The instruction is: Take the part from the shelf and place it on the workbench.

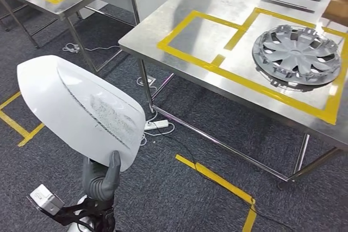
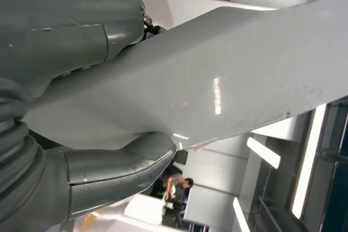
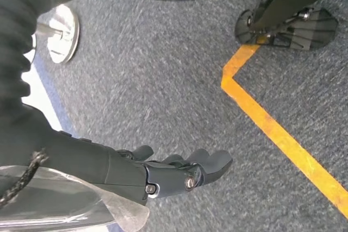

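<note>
Head view, lower left of the frame: the left robot hand grasps the white part from beneath at one end, so most of the glossy shell overhangs unsupported; I judge it could tip or slip out before reaching the table at upper right, where a grey wheel cover lies. The right robot hand hangs released over carpet. No readable writing.

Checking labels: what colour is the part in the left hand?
White part, gripped by the left hand; clearest in the head view.
</note>
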Robot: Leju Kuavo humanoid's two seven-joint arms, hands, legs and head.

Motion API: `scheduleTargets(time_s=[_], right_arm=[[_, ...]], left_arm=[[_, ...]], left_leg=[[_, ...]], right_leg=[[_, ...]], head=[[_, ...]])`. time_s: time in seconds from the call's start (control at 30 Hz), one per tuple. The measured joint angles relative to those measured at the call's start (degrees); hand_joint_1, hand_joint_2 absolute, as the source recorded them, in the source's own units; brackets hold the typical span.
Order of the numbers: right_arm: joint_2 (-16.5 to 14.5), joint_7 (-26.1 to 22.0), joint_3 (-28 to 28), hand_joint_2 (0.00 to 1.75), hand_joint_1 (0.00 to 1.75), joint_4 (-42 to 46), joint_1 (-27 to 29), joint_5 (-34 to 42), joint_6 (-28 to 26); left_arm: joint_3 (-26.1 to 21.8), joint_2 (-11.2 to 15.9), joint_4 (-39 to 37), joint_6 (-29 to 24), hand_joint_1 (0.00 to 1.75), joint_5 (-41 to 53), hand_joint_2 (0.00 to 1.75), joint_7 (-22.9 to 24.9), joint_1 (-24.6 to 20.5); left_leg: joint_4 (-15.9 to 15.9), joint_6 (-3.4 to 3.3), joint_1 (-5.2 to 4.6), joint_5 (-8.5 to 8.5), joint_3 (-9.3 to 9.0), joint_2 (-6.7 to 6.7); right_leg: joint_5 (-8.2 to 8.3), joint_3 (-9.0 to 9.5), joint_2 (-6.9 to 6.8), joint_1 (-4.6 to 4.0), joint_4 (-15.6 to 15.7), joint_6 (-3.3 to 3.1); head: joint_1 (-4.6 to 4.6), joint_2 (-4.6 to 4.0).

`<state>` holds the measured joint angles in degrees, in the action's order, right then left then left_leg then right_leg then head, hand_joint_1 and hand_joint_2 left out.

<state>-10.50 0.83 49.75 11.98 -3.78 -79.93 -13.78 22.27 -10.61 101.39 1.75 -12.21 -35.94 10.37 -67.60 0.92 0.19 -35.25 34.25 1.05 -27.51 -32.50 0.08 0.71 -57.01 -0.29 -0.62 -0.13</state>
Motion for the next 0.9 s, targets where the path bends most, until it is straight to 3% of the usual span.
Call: scheduleTargets(time_s=[0.03, 0.07, 0.1, 0.17, 0.23, 0.3, 0.37, 0.43, 0.5, 0.57, 0.6, 0.63, 0.7, 0.77, 0.8, 0.87, 0.9], right_arm=[[-0.01, 0.00, 0.00, 1.75, 0.00, -0.01, -0.01, -0.01, 0.01], [-0.01, 0.01, 0.01, 1.75, 0.00, -0.01, 0.03, -0.01, 0.03], [-0.01, 0.01, 0.01, 1.75, 0.00, -0.01, 0.08, -0.01, 0.04], [-0.01, 0.02, 0.02, 1.75, 0.00, -0.01, 0.13, -0.02, 0.12], [-0.15, 0.02, 0.03, 1.75, 0.00, -0.02, 0.06, -0.09, 0.21], [-0.29, 0.02, 0.03, 1.75, 0.00, -0.03, 0.01, -0.19, 0.29], [-0.28, 0.05, 0.03, 1.75, 0.00, -0.04, 0.12, -0.24, 0.36], [-0.26, 0.13, 0.04, 1.75, 0.00, -0.03, 0.24, -0.25, 0.37], [-0.25, 0.17, 0.06, 1.75, 0.00, -0.02, 0.08, -0.26, 0.34], [-0.23, 0.17, 0.07, 1.75, 0.00, -0.01, -0.07, -0.27, 0.34], [-0.22, 0.17, 0.07, 1.75, 0.00, -0.01, -0.02, -0.27, 0.34], [-0.20, 0.17, 0.09, 1.75, 0.00, 0.00, 0.09, -0.27, 0.32], [-0.11, 0.17, 0.13, 1.75, 0.00, 0.03, 0.19, -0.27, 0.26], [-0.07, 0.17, 0.16, 1.75, 0.00, 0.05, 0.04, -0.30, 0.23], [-0.07, 0.17, 0.17, 1.75, 0.00, 0.06, -0.02, -0.31, 0.26], [-0.08, 0.19, 0.20, 1.75, 0.00, 0.06, 0.03, -0.32, 0.35], [-0.08, 0.22, 0.21, 1.75, 0.00, 0.06, 0.10, -0.32, 0.39]], left_arm=[[-0.01, 0.02, 0.00, -0.03, 1.75, -0.02, 1.75, 0.01, 0.03], [-0.02, 0.03, 0.00, -0.06, 1.75, -0.03, 1.75, 0.01, 0.06], [-0.03, 0.03, 0.00, -0.10, 1.75, -0.06, 1.75, 0.01, 0.07], [-0.04, 0.03, 0.00, -0.19, 1.75, -0.10, 1.75, 0.02, 0.07], [-0.07, 0.04, 0.01, -0.30, 1.75, -0.12, 1.75, 0.02, 0.08], [-0.10, 0.04, 0.02, -0.43, 1.75, -0.16, 1.75, 0.04, 0.13], [-0.08, -0.02, 0.06, -0.54, 1.75, -0.21, 1.75, 0.07, 0.13], [-0.04, -0.09, 0.10, -0.57, 1.75, -0.20, 1.75, 0.08, 0.09], [-0.04, -0.08, 0.11, -0.57, 1.75, -0.19, 1.75, 0.09, 0.15], [-0.07, -0.05, 0.11, -0.57, 1.75, -0.19, 1.75, 0.09, 0.27], [-0.08, -0.04, 0.11, -0.57, 1.75, -0.19, 1.75, 0.09, 0.29], [-0.08, -0.03, 0.11, -0.58, 1.75, -0.19, 1.75, 0.09, 0.29], [-0.08, -0.04, 0.11, -0.59, 1.75, -0.19, 1.75, 0.09, 0.28], [-0.08, -0.03, 0.11, -0.59, 1.75, -0.19, 1.75, 0.09, 0.25], [-0.08, -0.02, 0.11, -0.58, 1.75, -0.19, 1.75, 0.09, 0.23], [-0.07, -0.01, 0.11, -0.58, 1.75, -0.20, 1.75, 0.09, 0.19], [-0.07, -0.01, 0.12, -0.57, 1.75, -0.19, 1.75, 0.09, 0.16]], left_leg=[[-3.94, 0.01, 0.01, -1.57, 1.83, -0.39], [-6.37, -0.07, 0.01, -2.08, 3.01, -0.55], [-7.02, -0.24, 0.00, -1.54, 3.40, -0.68], [-1.43, -0.86, -0.02, 2.56, 0.98, -1.50], [6.28, -1.73, 0.00, 6.01, -2.39, -4.42], [9.64, -2.16, -0.07, 6.67, -3.64, -6.20], [10.33, -2.25, -0.03, 6.82, -3.73, -5.11], [11.15, -2.61, 0.23, 7.28, -3.99, -3.58], [11.53, -2.87, 0.27, 7.47, -4.06, -1.76], [11.51, -2.92, 0.19, 7.45, -3.97, 0.11], [11.49, -2.88, 0.19, 7.42, -3.96, 0.95], [11.47, -2.79, 0.21, 7.36, -3.99, 1.69], [11.28, -2.38, 0.20, 7.09, -4.16, 2.99], [10.90, -1.73, -0.10, 6.67, -4.27, 3.96], [10.76, -1.44, -0.28, 6.56, -4.33, 4.35], [10.67, -0.98, -0.31, 6.40, -4.50, 5.02], [10.34, -0.67, -0.18, 5.96, -4.49, 4.54]], right_leg=[[0.04, -0.07, 0.69, -0.05, -0.01, -0.12], [0.08, -0.10, 1.42, -0.12, -0.02, -0.19], [0.12, -0.10, 2.23, -0.18, -0.03, -0.22], [0.22, 0.04, 3.85, -0.29, -0.04, -0.17], [0.36, -0.05, 5.27, -0.32, -0.14, 0.08], [0.66, -0.67, 6.49, -0.09, -0.22, 0.68], [0.97, -1.34, 7.39, 0.11, -0.14, 1.42], [-0.28, -2.48, 5.19, -0.09, -1.77, 2.03], [-3.90, -5.51, 1.66, -0.20, -7.98, 2.61], [-6.86, -8.73, 0.48, -0.03, -15.00, 3.12], [-6.89, -9.12, 0.30, 0.06, -16.16, 3.32], [-5.82, -8.27, 0.07, 0.14, -14.88, 3.46], [-2.39, -3.80, -1.67, 0.19, -7.04, 3.59], [-0.56, -0.15, -3.33, 0.07, -0.85, 2.94], [-0.52, 0.40, -3.60, -0.04, 0.07, 2.48], [-0.38, 0.36, -2.48, -0.10, -0.02, 1.55], [-0.31, 0.33, -2.00, -0.05, -0.01, 1.21]], head=[[0.00, 0.00], [0.01, 0.00], [0.02, 0.00], [0.03, 0.00], [-0.02, 0.00], [0.12, 0.00], [0.31, 0.00], [0.02, 0.00], [-0.39, 0.00], [-0.52, 0.00], [-0.53, 0.00], [-0.53, 0.00], [-0.55, 0.00], [-0.47, 0.00], [-0.40, 0.00], [-0.28, 0.00], [-0.24, 0.00]])
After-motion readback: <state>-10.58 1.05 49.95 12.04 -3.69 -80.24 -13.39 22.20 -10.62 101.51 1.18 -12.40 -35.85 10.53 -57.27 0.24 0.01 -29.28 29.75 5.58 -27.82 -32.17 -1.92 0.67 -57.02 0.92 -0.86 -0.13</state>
